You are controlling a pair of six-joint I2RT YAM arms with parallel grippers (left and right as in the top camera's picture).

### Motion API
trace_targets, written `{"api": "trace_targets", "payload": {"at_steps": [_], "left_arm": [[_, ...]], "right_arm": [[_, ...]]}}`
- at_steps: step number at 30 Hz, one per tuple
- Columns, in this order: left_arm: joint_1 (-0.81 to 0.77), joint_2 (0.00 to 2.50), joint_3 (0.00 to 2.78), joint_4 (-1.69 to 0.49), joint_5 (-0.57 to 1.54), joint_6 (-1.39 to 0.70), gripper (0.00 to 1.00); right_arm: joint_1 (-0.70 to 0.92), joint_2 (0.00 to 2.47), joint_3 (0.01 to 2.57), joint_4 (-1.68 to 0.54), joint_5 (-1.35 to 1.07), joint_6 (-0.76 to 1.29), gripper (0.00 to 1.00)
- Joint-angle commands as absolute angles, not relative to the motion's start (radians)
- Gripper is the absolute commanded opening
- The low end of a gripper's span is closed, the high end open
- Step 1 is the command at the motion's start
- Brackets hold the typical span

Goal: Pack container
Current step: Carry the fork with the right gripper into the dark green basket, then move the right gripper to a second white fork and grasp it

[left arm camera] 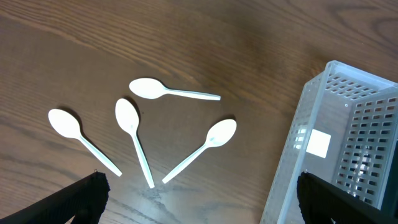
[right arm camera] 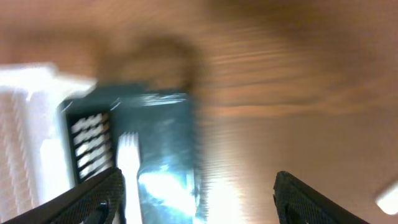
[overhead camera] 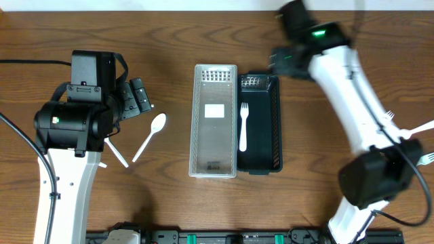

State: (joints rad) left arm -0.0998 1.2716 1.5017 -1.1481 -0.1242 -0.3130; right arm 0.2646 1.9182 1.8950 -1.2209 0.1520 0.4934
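A white basket (overhead camera: 215, 122) and a black basket (overhead camera: 268, 129) are sitting side by side, touching, at the centre of the overhead view on a wooden table (overhead camera: 169, 41). The white one is on the left. A white fork (overhead camera: 243, 125) is lying lengthwise in the black basket, close to its left wall, with the tines pointing toward the top of the frame. The left gripper (overhead camera: 139, 97) is hovering in the left part of the overhead view, above a group of white spoons. One spoon (overhead camera: 150, 135) is showing clear of the arm there. The left wrist view is showing four spoons (left arm camera: 134, 137) lying loose on the wood at centre left, none touching the white basket at the right edge. In that view the dark fingers (left arm camera: 87, 199) are sitting in the bottom corners, spread wide apart and holding nothing. The right gripper (overhead camera: 281, 61) is hanging at the upper right of the black basket. Its wrist view is blurred, yet the fingers (right arm camera: 93, 196) are plainly standing far apart with nothing between them. Three loose white utensils are lying at the right edge of the overhead view.
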Motion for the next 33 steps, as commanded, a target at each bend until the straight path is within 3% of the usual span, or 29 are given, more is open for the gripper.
{"api": "trace_targets", "payload": {"at_steps": [1, 8, 15, 21, 33], "left_arm": [[-0.095, 1.276, 1.521, -1.151, -0.143, -0.297, 0.98], [-0.095, 1.276, 1.521, -1.151, -0.143, -0.297, 0.98], [-0.095, 1.276, 1.521, -1.152, -0.143, -0.298, 0.98], [-0.095, 1.276, 1.521, -1.155, -0.142, -0.297, 0.98], [-0.095, 1.276, 1.521, -1.173, -0.143, -0.297, 0.98]], "right_arm": [[0.12, 1.911, 1.891, -1.246, 0.211, 0.646, 0.88], [-0.194, 1.932, 1.789, -1.148, 0.198, 0.708, 0.96], [-0.378, 1.972, 1.644, -1.0, 0.115, 0.586, 0.98], [-0.435, 2.03, 1.544, -0.88, 0.101, 0.473, 0.99], [-0.491, 2.155, 1.533, -0.841, 0.061, 0.357, 0.99]]}}
